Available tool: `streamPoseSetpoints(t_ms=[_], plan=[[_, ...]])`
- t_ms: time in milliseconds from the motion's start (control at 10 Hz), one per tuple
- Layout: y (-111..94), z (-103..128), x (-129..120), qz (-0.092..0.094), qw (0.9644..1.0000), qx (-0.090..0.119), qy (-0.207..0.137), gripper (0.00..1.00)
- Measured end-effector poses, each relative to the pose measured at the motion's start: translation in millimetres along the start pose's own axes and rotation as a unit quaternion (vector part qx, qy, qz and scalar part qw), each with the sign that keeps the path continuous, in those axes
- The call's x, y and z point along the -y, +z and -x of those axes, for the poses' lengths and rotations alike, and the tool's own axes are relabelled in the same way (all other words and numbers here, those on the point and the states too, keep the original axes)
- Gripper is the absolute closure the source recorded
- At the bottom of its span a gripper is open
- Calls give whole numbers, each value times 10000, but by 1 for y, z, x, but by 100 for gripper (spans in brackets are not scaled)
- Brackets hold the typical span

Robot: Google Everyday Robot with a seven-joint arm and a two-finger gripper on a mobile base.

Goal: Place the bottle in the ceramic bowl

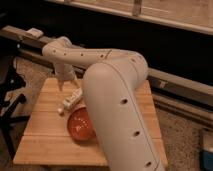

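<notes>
My gripper (64, 84) hangs pointing down over the left part of the wooden table (42, 135). It is partly open. The bottle (70, 102) lies tilted just below it and slightly to its right, apparently on the wood. The ceramic bowl (79, 126) sits nearer than the bottle, lower right, partly behind my arm. I judge I need a centred grasp, then a lift clear of the rim.

Whitish bottle (70, 102), orange-red bowl (79, 125), pale claw (63, 86) above tan table (45, 141)
</notes>
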Motion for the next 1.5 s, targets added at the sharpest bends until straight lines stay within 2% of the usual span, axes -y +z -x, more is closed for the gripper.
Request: streamPoseSetpoints(t_ms=[1000,1500], plan=[[77,15,-18,-56,9987,-490,151,35],[87,13,-13,-57,9979,-562,308,35]])
